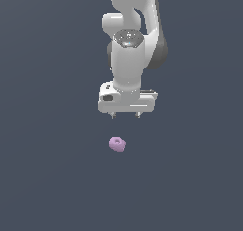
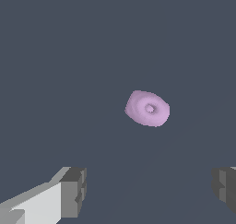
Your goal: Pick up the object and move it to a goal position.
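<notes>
Upper arm cut off at frame top. White gripper [image 1: 125,115] spread open, empty. Small pale pinkish-purple dimpled lump [image 1: 117,144] lower centre, apart.

The arm [image 1: 135,30] runs off the exterior view's top edge; the wrist view crops both pincer fingers [image 2: 73,191].
</notes>
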Controlling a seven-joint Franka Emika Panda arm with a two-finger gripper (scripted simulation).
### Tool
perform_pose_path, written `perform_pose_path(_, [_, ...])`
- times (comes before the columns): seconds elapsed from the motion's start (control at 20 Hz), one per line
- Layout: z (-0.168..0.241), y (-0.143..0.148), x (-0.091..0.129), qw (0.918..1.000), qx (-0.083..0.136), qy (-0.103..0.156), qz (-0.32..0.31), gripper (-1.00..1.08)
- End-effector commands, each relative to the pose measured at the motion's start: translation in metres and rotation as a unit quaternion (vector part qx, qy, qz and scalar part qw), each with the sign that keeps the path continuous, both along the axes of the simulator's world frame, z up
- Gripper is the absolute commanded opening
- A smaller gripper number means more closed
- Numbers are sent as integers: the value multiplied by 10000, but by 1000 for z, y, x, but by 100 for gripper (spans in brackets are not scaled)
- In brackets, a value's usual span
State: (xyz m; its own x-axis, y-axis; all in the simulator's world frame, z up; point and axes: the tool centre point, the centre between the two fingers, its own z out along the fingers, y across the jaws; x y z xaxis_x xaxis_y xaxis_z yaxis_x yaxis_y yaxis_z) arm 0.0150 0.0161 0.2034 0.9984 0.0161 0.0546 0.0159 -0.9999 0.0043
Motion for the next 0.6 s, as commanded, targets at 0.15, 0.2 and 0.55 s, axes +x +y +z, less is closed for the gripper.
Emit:
perform_pose_path(0.15, [-1,6,-1,10000,16,19,26,100])
perform_pose_path(0.2, [-1,11,-2,10000,28,34,45,100])
perform_pose_path(0.55, [-3,37,-9,9998,91,110,116,100])
